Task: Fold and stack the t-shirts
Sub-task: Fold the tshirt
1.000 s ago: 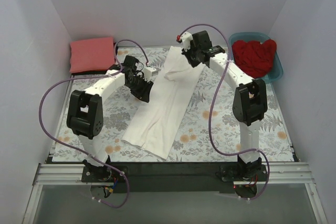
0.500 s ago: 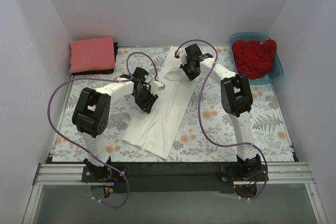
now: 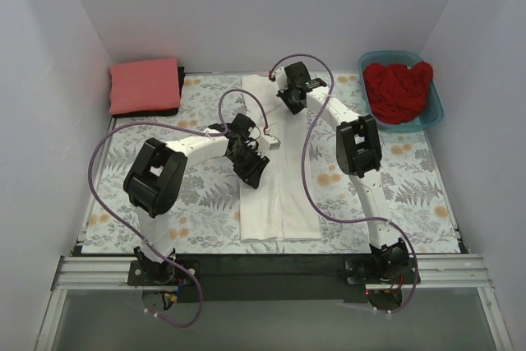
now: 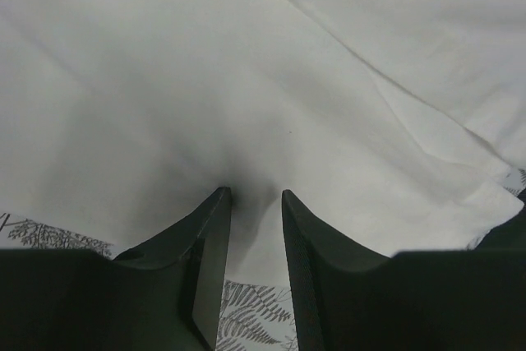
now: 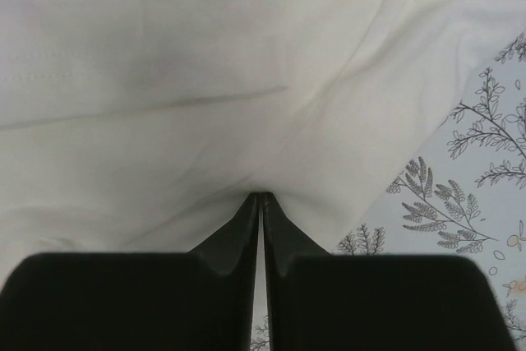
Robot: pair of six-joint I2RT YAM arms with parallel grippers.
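Note:
The white t-shirt [image 3: 279,203] lies as a long narrow strip from the table's back to its front edge. My right gripper [image 3: 289,103] is at the strip's far end, shut on a pinch of the white cloth [image 5: 205,80], its jaws [image 5: 261,195] pressed together. My left gripper [image 3: 253,168] rests at the strip's left edge near the middle. Its jaws [image 4: 251,193] stand a little apart over the cloth [image 4: 288,80], the shirt's edge showing between them. The coral-pink t-shirt [image 3: 146,85] lies folded at the back left. The bright red t-shirt [image 3: 399,88] is bunched in a tub.
The teal plastic tub [image 3: 436,108] stands at the back right corner. The floral table cloth [image 3: 411,195] covers the table. White walls close in the left, back and right sides. Purple cables loop off both arms.
The white shirt has swung from a diagonal lie to straight front-to-back. My left gripper moved right and nearer; my right gripper moved down.

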